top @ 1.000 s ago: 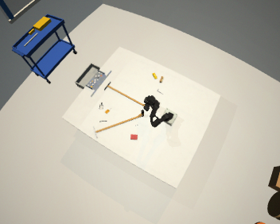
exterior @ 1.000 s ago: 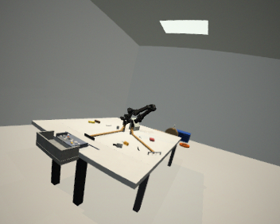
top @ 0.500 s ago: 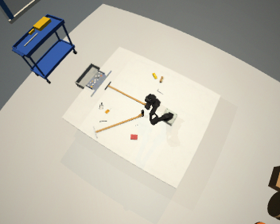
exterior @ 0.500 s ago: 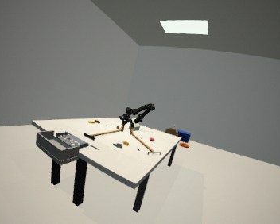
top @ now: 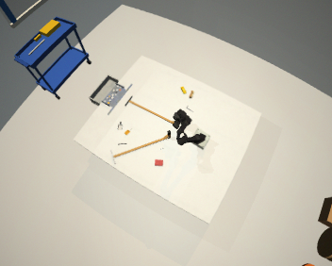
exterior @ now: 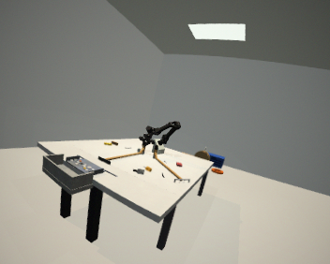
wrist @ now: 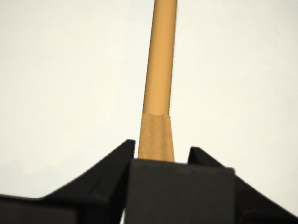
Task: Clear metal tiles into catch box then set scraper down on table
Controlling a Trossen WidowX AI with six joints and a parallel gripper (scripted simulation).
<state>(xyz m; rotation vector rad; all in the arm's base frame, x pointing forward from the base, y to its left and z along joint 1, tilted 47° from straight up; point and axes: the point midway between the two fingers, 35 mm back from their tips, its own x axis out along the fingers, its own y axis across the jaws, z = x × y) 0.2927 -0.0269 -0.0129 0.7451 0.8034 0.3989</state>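
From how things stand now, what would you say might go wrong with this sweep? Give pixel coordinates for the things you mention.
The long scraper [top: 151, 111] [exterior: 125, 155] [wrist: 160, 60] is gripped near its handle's end, so its blade could twist under load. Tiles [top: 114, 95] [exterior: 82, 164] lie scattered across the bench plate [top: 122, 97] [exterior: 95, 169]; one pass may miss some.

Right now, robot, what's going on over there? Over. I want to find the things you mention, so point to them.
Pincer [top: 176, 124] [wrist: 161, 151] shut on long scraper [top: 151, 111] [exterior: 125, 155] [wrist: 161, 60]. Tiles [top: 115, 93] [exterior: 82, 164] still to clear off bench plate [top: 125, 93] [exterior: 94, 167]. Second long-handled tool [top: 141, 146] [exterior: 169, 168] lies off to one side.
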